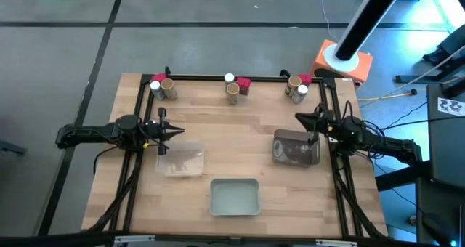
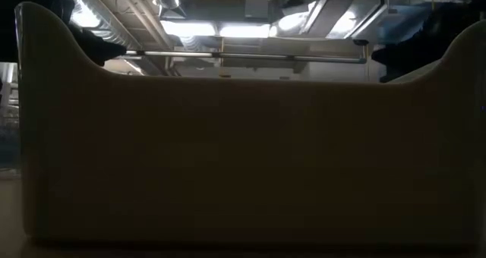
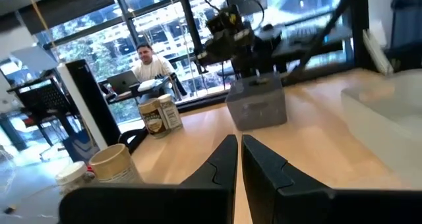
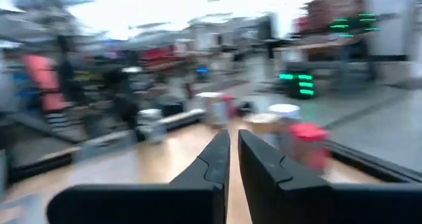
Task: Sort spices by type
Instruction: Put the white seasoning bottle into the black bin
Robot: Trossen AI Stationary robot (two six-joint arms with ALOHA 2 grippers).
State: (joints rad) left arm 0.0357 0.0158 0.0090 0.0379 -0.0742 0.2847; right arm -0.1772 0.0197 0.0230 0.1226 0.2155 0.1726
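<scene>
Pale wooden tabletop [image 1: 240,131] on grey floor, three shallow trays [image 1: 235,196] toward the near edge. Spices [image 1: 232,88] stand upright in three clusters along the far edge. Left gripper [image 1: 176,131] and right gripper [image 1: 299,118] hover inward, jaws closed, empty. Only the left wrist view shows a seated person [image 3: 148,64]; the low view is blocked.

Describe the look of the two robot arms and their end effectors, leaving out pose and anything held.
Both arms are dark, almost black, built of slim jointed segments with black cables trailing along them in the high view. The left end effector and right end effector each taper to two narrow pointed fingers. Seen close up, the fingers are matte black, wedge-shaped, with stepped notches on their outer edges. Small yellow markings are visible.
</scene>
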